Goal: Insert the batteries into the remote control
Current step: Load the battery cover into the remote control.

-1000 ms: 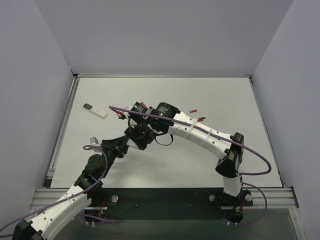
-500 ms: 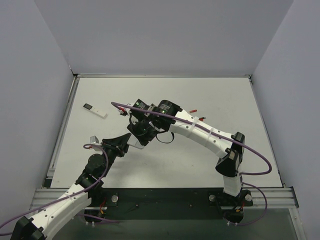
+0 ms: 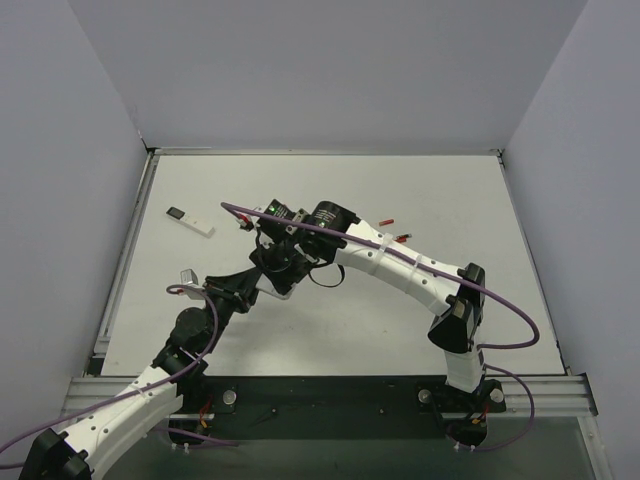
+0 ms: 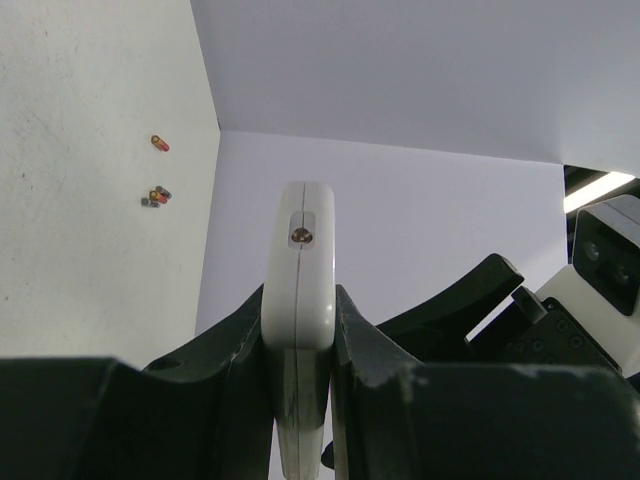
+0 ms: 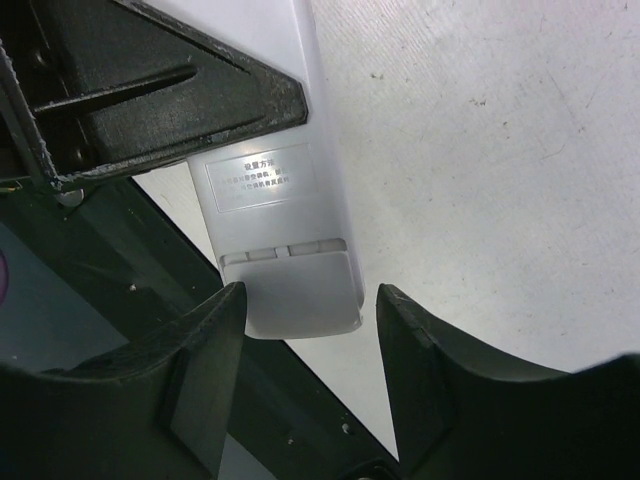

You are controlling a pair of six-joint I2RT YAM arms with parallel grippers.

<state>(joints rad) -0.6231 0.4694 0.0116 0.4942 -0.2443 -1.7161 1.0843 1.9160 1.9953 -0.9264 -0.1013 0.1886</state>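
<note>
Over the pale surface (image 5: 480, 150), the left hand (image 4: 300, 330) clamps a long, narrow white rectangular remote control (image 4: 300, 250) edge-on.
The right hand (image 5: 305, 310) stands partly spread, astride its plain back end, not gripping.

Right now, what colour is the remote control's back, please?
White: the remote control shows best in the right wrist view.

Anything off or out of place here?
Nothing damaged or spilled. The remote control is off the table, clamped edge-on in the left fingers, its back cover looking slid partly open. A few loose cells lie scattered on the table.
</note>
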